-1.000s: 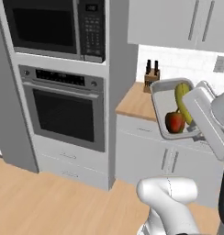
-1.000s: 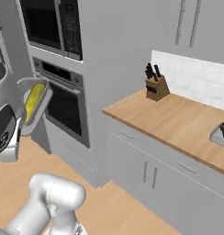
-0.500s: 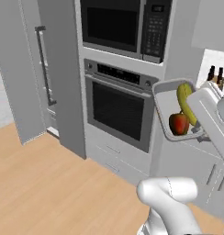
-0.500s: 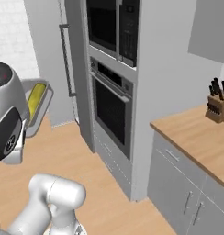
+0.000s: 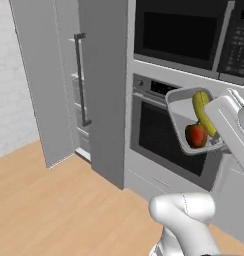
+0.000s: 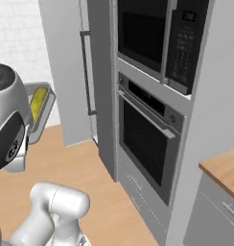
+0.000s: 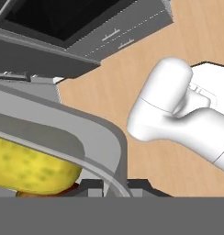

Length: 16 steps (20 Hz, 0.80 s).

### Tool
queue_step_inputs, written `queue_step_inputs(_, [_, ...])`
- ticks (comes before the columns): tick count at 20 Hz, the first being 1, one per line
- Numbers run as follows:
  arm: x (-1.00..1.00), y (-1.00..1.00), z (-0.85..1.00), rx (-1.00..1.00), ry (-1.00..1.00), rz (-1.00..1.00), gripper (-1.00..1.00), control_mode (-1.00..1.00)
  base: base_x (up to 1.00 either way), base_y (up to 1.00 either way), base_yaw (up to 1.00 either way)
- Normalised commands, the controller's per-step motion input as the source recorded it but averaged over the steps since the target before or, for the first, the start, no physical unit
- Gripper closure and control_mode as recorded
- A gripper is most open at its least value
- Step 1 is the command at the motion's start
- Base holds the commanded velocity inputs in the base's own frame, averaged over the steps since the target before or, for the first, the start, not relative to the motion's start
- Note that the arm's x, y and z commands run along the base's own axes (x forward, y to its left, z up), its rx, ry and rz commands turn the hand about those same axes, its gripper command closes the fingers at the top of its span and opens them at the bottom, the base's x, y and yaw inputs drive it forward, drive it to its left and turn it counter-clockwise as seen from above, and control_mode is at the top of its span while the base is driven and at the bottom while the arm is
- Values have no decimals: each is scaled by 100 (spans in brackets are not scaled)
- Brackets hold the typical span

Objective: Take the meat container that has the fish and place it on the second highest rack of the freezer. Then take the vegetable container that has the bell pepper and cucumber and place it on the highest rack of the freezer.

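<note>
Container (image 5: pixel 186 112) hangs pinched at its rim by your gripper (image 7: pixel 114 186); your left base view clearly reveals its red pepper (image 5: pixel 196 135).

The container (image 5: pixel 180 106) is pale grey, holding a yellow speckled vegetable (image 5: pixel 202 112) and a red one (image 5: pixel 196 135). The fridge door (image 5: pixel 44 80) is grey, the oven (image 5: pixel 166 140) silver with black glass, the floor (image 5: pixel 54 210) light wood.

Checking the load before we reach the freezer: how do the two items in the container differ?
The yellow piece is long and curved, lying along the container wall; the red piece is small, round and sits lower. Both lie inside the same grey container.
</note>
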Motion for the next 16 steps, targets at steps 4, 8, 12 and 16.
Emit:
queue_step_inputs(4, [0, 0, 0, 0, 0, 0, 100, 100, 100, 95, 1])
queue_step_inputs(8, [0, 0, 0, 0, 0, 0, 100, 100, 100, 93, 0])
queue_step_inputs(12, [0, 0, 0, 0, 0, 0, 100, 100, 100, 86, -1])
queue_step_inputs(16, [0, 0, 0, 0, 0, 0, 100, 100, 100, 95, -9])
